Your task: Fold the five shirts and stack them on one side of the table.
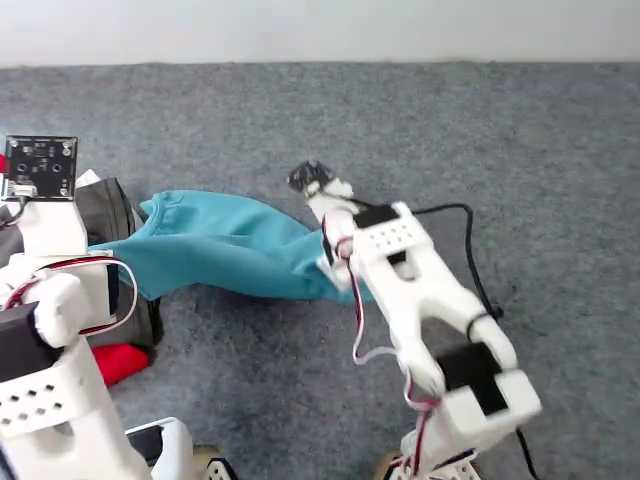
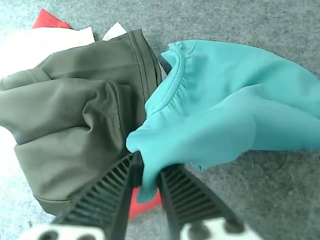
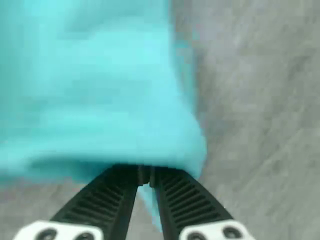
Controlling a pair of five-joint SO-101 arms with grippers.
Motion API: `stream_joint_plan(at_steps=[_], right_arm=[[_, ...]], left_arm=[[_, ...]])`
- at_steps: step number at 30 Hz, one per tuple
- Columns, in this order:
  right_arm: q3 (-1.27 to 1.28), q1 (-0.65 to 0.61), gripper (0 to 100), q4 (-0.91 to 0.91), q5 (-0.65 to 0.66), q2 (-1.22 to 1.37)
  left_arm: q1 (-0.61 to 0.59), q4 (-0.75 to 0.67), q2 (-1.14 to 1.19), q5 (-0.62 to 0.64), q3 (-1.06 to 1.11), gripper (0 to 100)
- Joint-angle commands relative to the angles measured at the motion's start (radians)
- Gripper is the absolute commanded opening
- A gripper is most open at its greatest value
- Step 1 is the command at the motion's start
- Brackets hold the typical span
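We see the teal shirt (image 1: 225,250) stretched between our two arms over the grey table cover (image 1: 520,140), running from the heap at the left edge of the high view toward the middle of the table and sagging a little along its length. Our left gripper (image 2: 148,169) has its jaws clamped together on a pinch of the teal fabric close to the ribbed collar, the cloth bunching into a small knot just above the black ridged fingers (image 2: 112,187). Our right gripper (image 3: 145,176) is likewise closed tight on the opposite end of the shirt, a fold of teal squeezed between its pads and a sliver of fabric hanging down between them. In the high view the right arm (image 1: 420,300) reaches in from the near edge to that end of the shirt, while the left arm (image 1: 50,330) stands at the near left corner beside the heap. Under the collar end lies a crumpled olive-green shirt (image 2: 75,115), which the teal one touches and partly overlaps. A white garment (image 2: 35,47) lies beneath the olive one, and a red garment (image 2: 47,20) shows at the heap's edges. A black cable (image 1: 470,250) curves over the cover beside the right arm.
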Motion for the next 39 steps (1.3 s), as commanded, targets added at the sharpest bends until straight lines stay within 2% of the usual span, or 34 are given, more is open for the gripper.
stream_joint_plan(at_steps=[1,6,13,21,24,28,35,39], right_arm=[[-0.196,0.018,0.8,-0.059,0.044,0.143],[-0.499,0.022,0.8,-0.062,0.107,0.392],[-0.951,0.038,0.9,-0.056,0.115,0.639],[-1.22,0.028,0.9,0.024,0.11,0.704],[-1.318,0.025,0.9,0.145,0.11,0.704],[-1.441,0.025,0.9,0.403,0.11,0.71],[-1.51,0.002,0.9,0.822,0.115,0.713],[-1.413,-0.007,0.9,0.829,0.115,0.705]], left_arm=[[-0.009,0.02,-0.02,0.009,-0.019,2],[-0.009,0.02,-0.02,0.009,-0.019,2],[-0.009,0.02,-0.038,0.008,-0.027,2],[-0.02,0.018,-0.18,0.008,-0.022,2],[-0.092,0.018,-0.176,0.002,-0.021,2],[-0.17,0.018,-0.127,0.0,-0.021,2],[-0.181,0.018,-0.048,0.0,-0.019,2],[-0.181,0.018,-0.009,0.0,-0.019,2]])
